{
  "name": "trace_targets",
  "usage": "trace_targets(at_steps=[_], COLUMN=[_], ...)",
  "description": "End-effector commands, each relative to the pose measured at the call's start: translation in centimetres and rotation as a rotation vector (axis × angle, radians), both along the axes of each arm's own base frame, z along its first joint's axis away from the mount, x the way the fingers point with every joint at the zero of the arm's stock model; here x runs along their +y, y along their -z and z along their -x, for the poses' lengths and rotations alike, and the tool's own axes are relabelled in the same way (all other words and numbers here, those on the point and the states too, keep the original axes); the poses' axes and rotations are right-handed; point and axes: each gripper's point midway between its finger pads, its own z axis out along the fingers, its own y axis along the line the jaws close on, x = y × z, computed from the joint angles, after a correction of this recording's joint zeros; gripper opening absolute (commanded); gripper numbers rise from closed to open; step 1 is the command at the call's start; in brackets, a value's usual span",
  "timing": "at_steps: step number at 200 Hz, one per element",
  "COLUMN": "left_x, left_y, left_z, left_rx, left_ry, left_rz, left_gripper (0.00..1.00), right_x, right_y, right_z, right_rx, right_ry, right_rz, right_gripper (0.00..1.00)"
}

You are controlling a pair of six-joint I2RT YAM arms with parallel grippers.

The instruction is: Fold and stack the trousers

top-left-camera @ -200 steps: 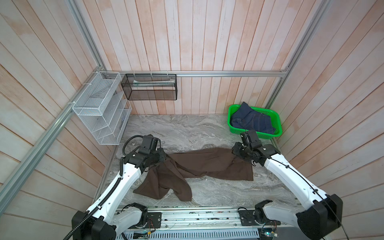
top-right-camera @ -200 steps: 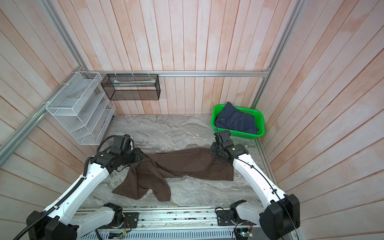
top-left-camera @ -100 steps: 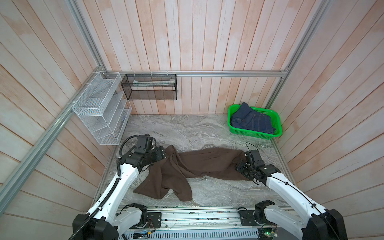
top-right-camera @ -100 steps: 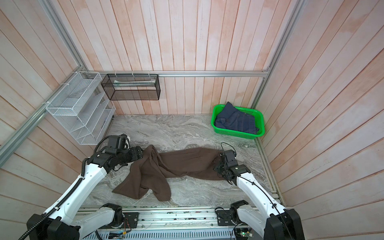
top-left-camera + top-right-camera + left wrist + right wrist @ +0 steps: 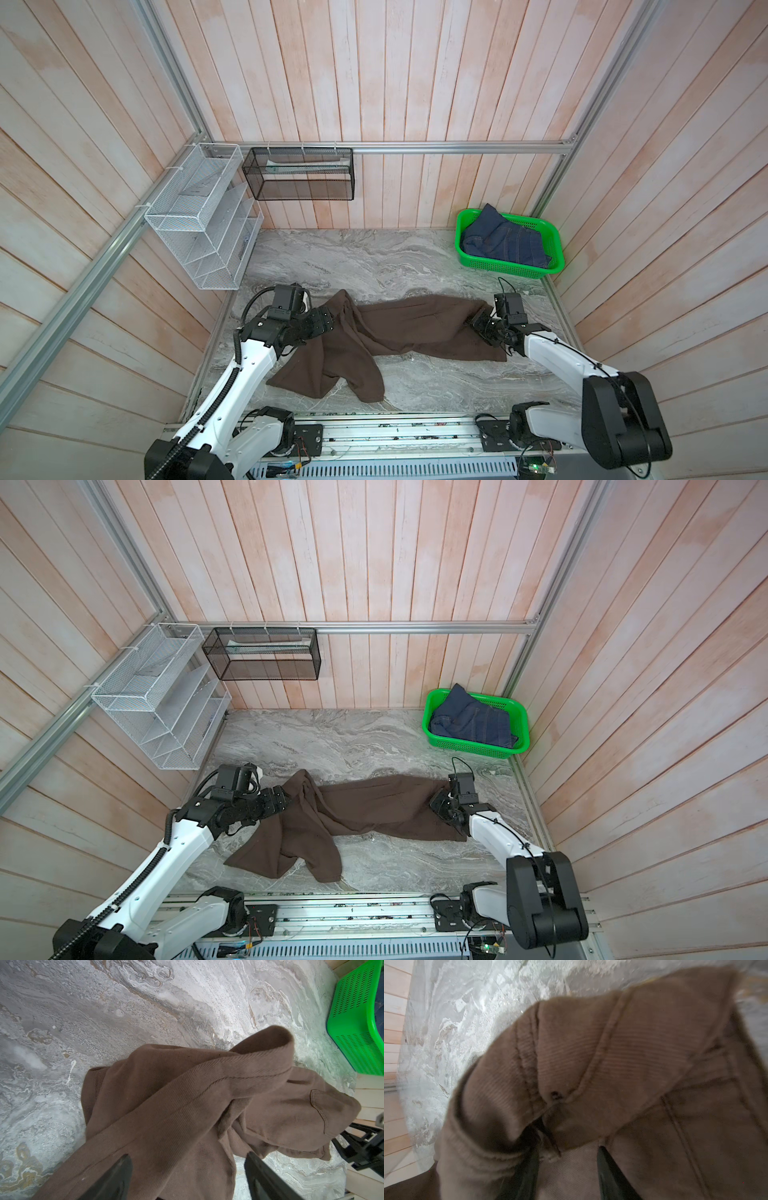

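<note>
The trousers (image 5: 415,332) lie crumpled on the worktop (image 5: 374,257) — left claw (image 5: 188,1155) wide above the cloth, right claw (image 5: 569,1148) narrower — whether it grips, I cannot tell.

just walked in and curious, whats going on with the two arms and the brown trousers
A two-armed robot is working on the brown trousers, which lie unfolded and rumpled across the table. The left claw is open at the bunched leg end; the right claw is at the waist end, grip unclear. In the green basket sit blue jeans.
</note>
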Motion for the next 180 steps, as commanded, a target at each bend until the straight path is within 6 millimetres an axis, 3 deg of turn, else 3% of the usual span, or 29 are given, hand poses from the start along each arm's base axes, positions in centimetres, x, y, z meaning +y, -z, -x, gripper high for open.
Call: trace_targets(at_steps=[1,44,93,100,132,180], left_x=[0.5,0.8,0.4,0.4,0.1,-0.9], left_y=[-0.6,-0.8,0.0,-0.1,-0.3,0.2], left_z=[-0.3,-0.5,-0.3,-0.3,0.3,0.5], left_rx=[-0.027,-0.033,-0.020,-0.022,-0.012,0.018], left_ry=[-0.005,-0.009,0.003,0.005,0.022,0.041], left_rz=[-0.004,0.008,0.029,0.030,0.044,0.088], left_gripper=[0.88,0.89,0.87,0.87,0.87,0.88], right_x=[1.4,1.7,1.7,1.7,0.5,-6.1], right_y=[-1.0,-1.2,-0.4,-0.7,-4.4,-10.3], right_z=[-1.9,-3.1,-3.3,-3.3,-2.2,1.3], right_rx=[-0.048,-0.082,-0.081,-0.083,-0.115,-0.178], right_ry=[-0.003,0.052,0.116,0.111,0.117,0.240], right_rz=[-0.094,-0.151,-0.203,-0.207,-0.154,-0.004], right_gripper=[0.47,0.44,0.00,0.00,0.00,0.00])
